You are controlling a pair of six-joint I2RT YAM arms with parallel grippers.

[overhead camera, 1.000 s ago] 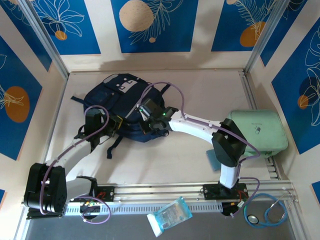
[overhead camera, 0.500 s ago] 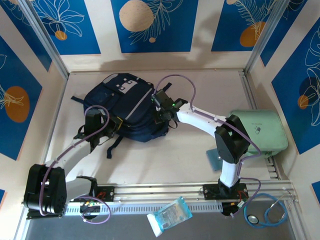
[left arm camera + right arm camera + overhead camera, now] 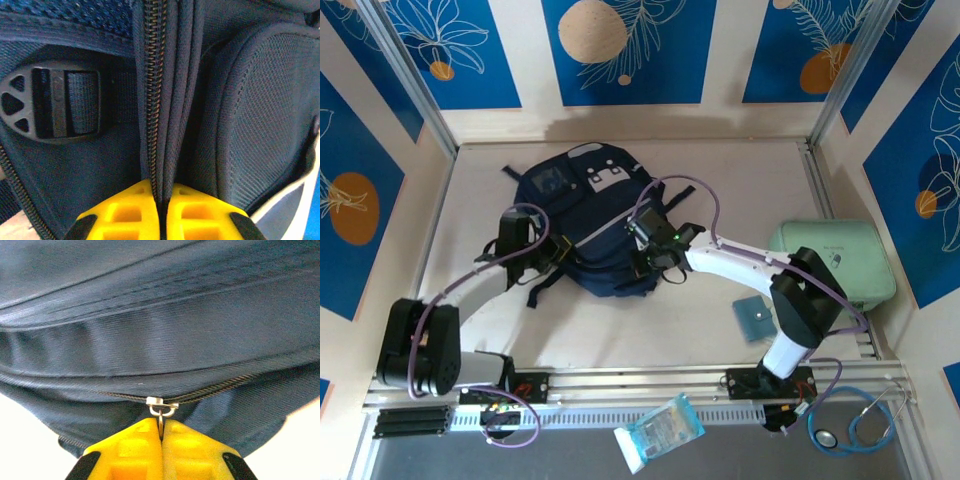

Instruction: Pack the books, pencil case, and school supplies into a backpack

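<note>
With right jaws pinching the zipper pull (image 3: 161,407) and left jaws clamping the backpack (image 3: 570,200) seam, we should draw steadily along the track.

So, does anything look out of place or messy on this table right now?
Two things sit off the tabletop: a plastic-wrapped packet lies crooked across the front rail, and a stethoscope is coiled in the near right corner. The backpack lies flat, and nothing looks spilled or torn.
</note>
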